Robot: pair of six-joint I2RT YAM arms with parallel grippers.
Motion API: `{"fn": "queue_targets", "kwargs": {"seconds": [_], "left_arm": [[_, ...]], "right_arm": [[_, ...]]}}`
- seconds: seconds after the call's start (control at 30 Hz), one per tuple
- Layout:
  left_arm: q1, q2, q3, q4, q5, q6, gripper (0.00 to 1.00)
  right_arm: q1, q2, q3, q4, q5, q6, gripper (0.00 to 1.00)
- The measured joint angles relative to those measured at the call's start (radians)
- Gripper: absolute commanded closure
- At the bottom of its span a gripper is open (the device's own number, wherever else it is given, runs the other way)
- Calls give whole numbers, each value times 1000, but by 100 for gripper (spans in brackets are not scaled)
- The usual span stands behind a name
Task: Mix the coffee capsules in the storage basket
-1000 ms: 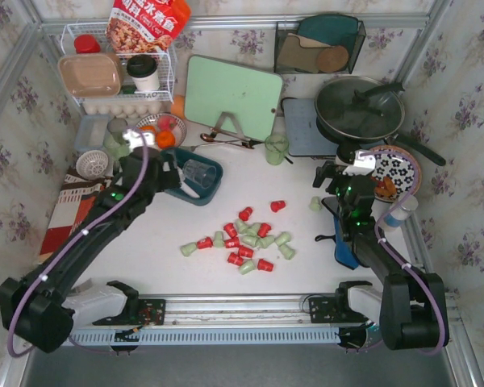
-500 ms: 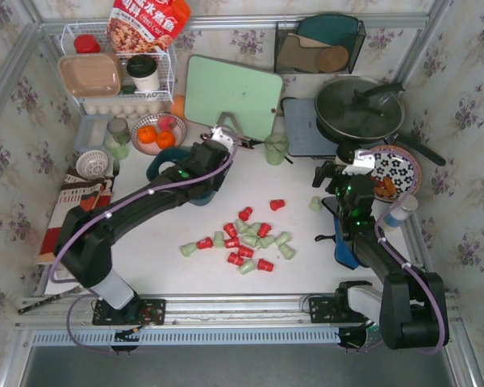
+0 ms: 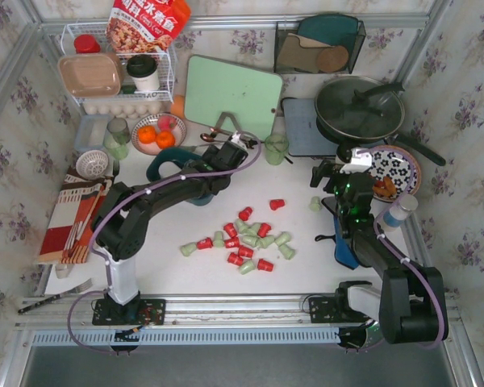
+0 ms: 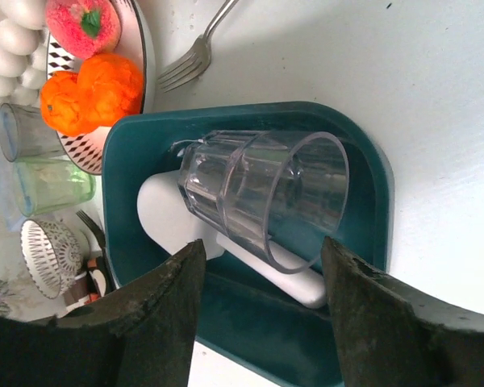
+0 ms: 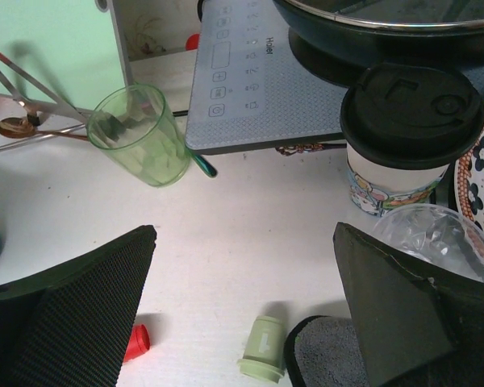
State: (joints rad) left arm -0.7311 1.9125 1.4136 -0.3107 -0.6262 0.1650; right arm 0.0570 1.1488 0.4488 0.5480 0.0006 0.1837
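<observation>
Black left gripper (image 4: 258,270) hovers spread over the storage basket (image 4: 149,149).

Seen from above, a mint-green cutting board (image 3: 230,97) leans at twelve o'clock. A lidded black pan (image 3: 359,109) sits on a grey induction cooktop (image 5: 258,72) at two, and a white wire rack (image 3: 67,39) stands at eleven. A plate (image 4: 139,40) of oranges (image 4: 93,89) sits at ten, with a fork (image 4: 189,60) just beside it. A clear glass tumbler (image 4: 262,193) lies on its side over a white object (image 4: 165,218). A striped cloth (image 3: 68,222) lies at nine.
</observation>
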Motion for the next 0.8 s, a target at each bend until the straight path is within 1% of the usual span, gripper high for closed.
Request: {"fn": "queue_targets", "kwargs": {"seconds": [0.13, 0.17, 0.27, 0.5, 0.63, 0.73, 0.8], "left_arm": [[6, 33, -1, 30, -31, 44, 44], [10, 42, -2, 38, -35, 52, 48], [26, 64, -6, 66, -41, 80, 54], [43, 91, -32, 140, -58, 150, 64], [44, 91, -37, 183, -71, 176, 81], [44, 83, -42, 202, -116, 190, 95], [48, 66, -54, 227, -144, 197, 100]], "right_arm": [[0, 6, 4, 0, -5, 0, 0], [0, 8, 4, 0, -6, 0, 0], [0, 17, 4, -1, -9, 0, 0], [0, 42, 10, -1, -30, 0, 0], [0, 51, 16, -3, -36, 0, 0], [0, 55, 19, -3, -38, 0, 0], [0, 56, 20, -3, -42, 0, 0]]}}
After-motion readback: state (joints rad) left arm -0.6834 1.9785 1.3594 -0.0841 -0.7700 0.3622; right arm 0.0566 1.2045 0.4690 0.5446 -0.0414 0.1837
